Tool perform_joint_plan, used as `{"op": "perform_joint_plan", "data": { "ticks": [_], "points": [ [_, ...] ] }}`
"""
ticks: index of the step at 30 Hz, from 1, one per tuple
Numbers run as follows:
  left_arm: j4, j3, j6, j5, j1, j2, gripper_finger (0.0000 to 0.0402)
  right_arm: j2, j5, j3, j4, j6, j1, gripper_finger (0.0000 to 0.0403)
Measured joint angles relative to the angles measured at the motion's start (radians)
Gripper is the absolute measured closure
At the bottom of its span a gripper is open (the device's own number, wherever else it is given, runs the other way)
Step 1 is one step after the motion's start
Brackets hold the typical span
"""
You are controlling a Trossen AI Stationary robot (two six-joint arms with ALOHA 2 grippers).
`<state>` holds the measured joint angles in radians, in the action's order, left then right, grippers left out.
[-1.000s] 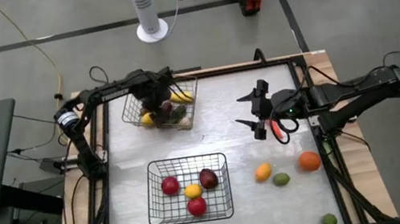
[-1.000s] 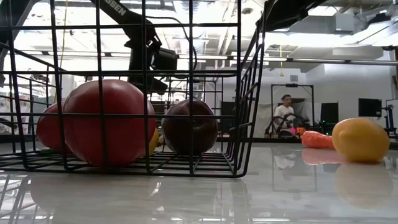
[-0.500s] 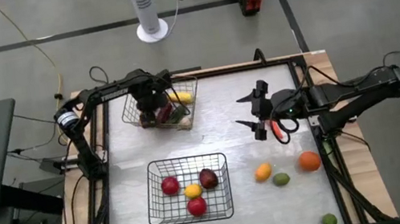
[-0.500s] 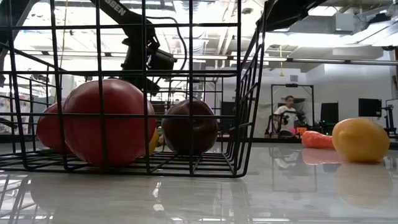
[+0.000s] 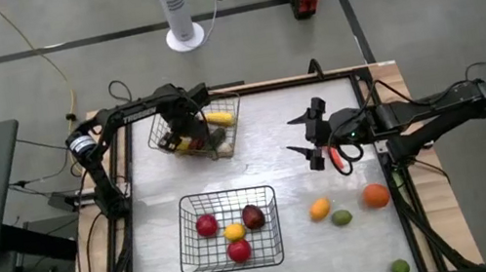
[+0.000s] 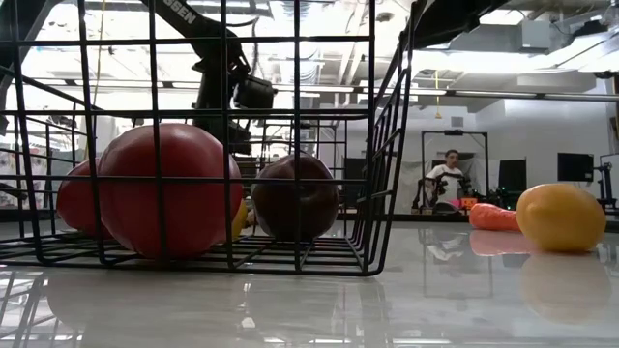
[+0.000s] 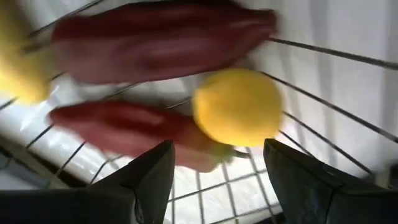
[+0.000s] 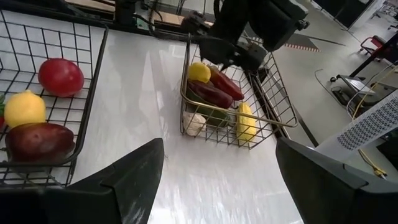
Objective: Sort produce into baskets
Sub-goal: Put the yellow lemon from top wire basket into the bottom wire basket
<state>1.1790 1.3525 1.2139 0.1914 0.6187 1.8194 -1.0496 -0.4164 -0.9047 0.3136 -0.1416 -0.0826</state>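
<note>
The far wire basket (image 5: 195,132) holds long dark red pieces (image 7: 161,46), a round yellow one (image 7: 236,115) and a long yellow one (image 5: 220,117). My left gripper (image 5: 181,119) hovers open over them, and its fingers (image 7: 149,180) touch nothing. The near basket (image 5: 229,229) holds two red pieces, a yellow one and a dark red one (image 5: 253,216). My right gripper (image 5: 314,134) is open and empty above the table's right half, and a long orange-red piece (image 5: 337,157) lies beside it. Loose orange-yellow (image 5: 319,208), green (image 5: 341,217) and orange (image 5: 376,196) pieces lie on the table.
Another green piece (image 5: 400,268) lies near the table's front right corner. The table has a raised dark frame (image 5: 373,85) around it. A person (image 6: 445,179) sits far back in the room. Bare tabletop lies between the two baskets and my right gripper.
My left gripper has drawn a little toward the table's far left corner over the far basket. More of the basket's contents now show beside it. My right arm has kept still.
</note>
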Motion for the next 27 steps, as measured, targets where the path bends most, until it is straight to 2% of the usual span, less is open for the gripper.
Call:
{"op": "perform_joint_plan", "data": {
  "ticks": [7,11,19,24,27],
  "points": [
    [0.084,0.000,0.127,-0.008,-0.018,0.000,0.0168,0.000,0.000,0.000,0.007,-0.044,0.029,0.0066],
    [0.079,0.000,0.159,-0.071,-0.017,0.000,0.0168,0.000,0.000,0.000,-0.011,-0.070,0.076,0.0066],
    [0.028,-0.001,0.033,-0.241,0.003,0.000,0.0168,0.000,0.002,0.000,-0.004,-0.078,0.161,0.0066],
    [-0.003,-0.076,0.080,-0.212,0.021,-0.001,0.0169,0.000,0.084,0.000,-0.004,-0.072,0.183,0.0066],
    [-0.033,-0.129,0.161,-0.193,0.026,0.002,0.0169,0.000,0.101,0.000,-0.001,-0.070,0.183,0.0066]
  ]
}}
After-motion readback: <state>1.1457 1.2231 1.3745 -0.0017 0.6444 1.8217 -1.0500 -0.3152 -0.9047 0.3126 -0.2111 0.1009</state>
